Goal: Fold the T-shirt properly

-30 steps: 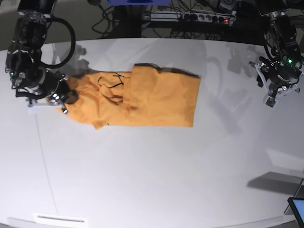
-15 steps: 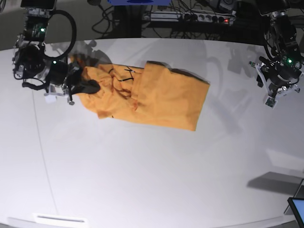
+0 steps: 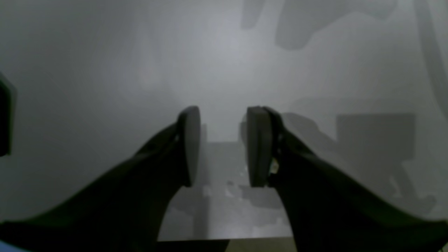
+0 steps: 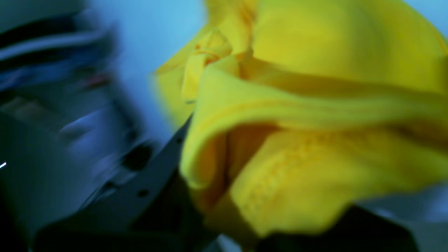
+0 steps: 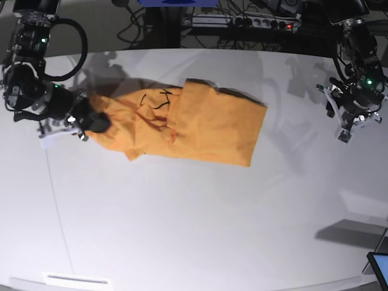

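The orange-yellow T-shirt (image 5: 188, 124) lies partly folded on the white table (image 5: 194, 218), its collar end bunched at the left with thin dark trim showing. My right gripper (image 5: 91, 121), on the left of the base view, is shut on that bunched collar end; the right wrist view shows yellow folds (image 4: 301, 140) filling the jaws, blurred by motion. My left gripper (image 5: 351, 124) hovers at the far right, well away from the shirt. In the left wrist view it (image 3: 224, 147) is empty over bare table, fingers a small gap apart.
Cables and a power strip (image 5: 242, 21) lie beyond the table's far edge. A dark screen corner (image 5: 379, 267) shows at the bottom right. A white strip (image 5: 76, 280) lies at the front left edge.
My right gripper has swung the shirt's collar end up and to the right, then back left and slightly down. The shirt's body has turned a little. My left arm has hardly moved.
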